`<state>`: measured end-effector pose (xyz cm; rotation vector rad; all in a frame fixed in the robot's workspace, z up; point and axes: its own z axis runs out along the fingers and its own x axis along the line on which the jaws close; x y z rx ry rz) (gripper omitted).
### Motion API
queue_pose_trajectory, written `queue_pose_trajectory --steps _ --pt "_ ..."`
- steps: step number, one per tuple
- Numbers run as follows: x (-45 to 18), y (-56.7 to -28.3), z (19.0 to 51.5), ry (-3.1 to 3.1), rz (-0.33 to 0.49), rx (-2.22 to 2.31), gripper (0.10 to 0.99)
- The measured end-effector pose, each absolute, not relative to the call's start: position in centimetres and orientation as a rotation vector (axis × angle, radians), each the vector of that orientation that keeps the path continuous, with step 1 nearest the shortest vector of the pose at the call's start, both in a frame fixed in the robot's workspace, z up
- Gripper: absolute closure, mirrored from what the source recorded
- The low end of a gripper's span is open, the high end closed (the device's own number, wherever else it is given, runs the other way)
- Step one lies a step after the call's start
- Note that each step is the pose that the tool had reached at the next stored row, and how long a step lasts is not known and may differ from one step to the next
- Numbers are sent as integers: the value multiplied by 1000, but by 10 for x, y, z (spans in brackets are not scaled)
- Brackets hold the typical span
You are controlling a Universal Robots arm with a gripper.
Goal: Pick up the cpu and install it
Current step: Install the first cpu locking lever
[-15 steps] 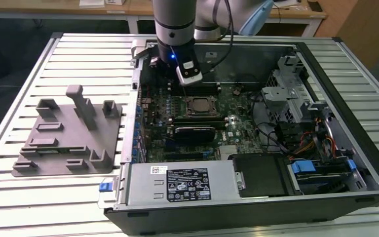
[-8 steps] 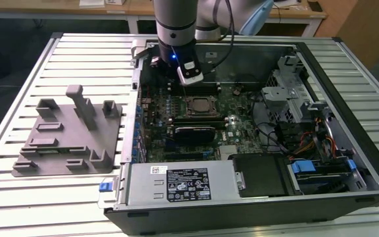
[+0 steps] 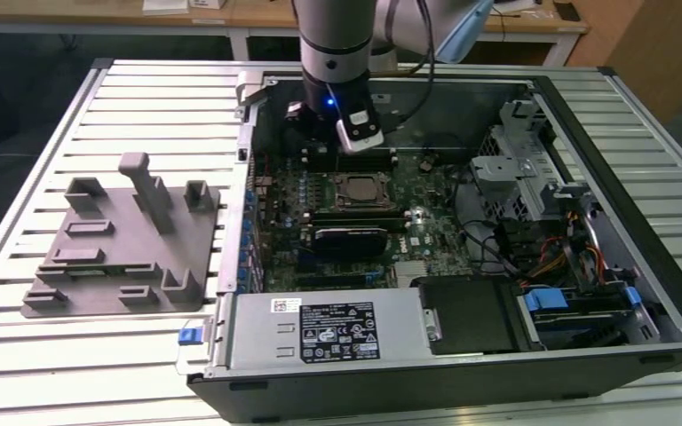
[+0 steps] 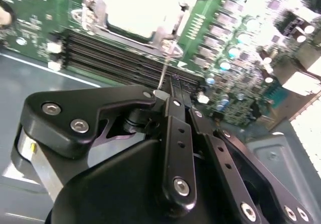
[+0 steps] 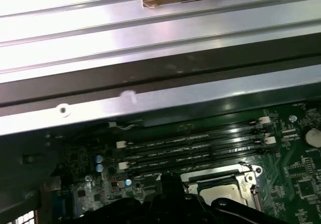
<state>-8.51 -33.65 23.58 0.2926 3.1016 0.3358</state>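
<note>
The silver slatted metal surface (image 3: 33, 355) filled the exterior view. Across its centre and right lay the black open computer case (image 3: 376, 401), tipped on its side so that the board faced up and could be reached from above. The grey cylindrical robot arm (image 3: 338, 44) came down from the upper centre of the frame into the case. At the left of the frame, just beside the case, stood the grey plastic fixture block (image 3: 116, 257) with its posts and pockets (by my judgement a parking place for parts). Inside the case the green motherboard (image 3: 436, 226) lay flat, with the silver-framed square socket (image 3: 333, 180) at the frame's centre. The small flat square cpu (image 3: 360, 190) with its silver-grey top lay inside that socket, shiny side up and level, so I judged it already seated. Both wrist views looked onto the cpu (image 4: 133, 5) (image 5: 220, 191) there. The black linked jaws hung over the dark memory slots (image 5: 190, 151) just beside the socket, apart from the cpu. They were closed, with nothing between them.
</note>
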Motion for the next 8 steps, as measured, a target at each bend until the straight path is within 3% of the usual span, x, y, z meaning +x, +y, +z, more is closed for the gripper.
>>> queue_pose_trajectory --steps 8 --pt "-59 -336 236 3102 336 293 976"
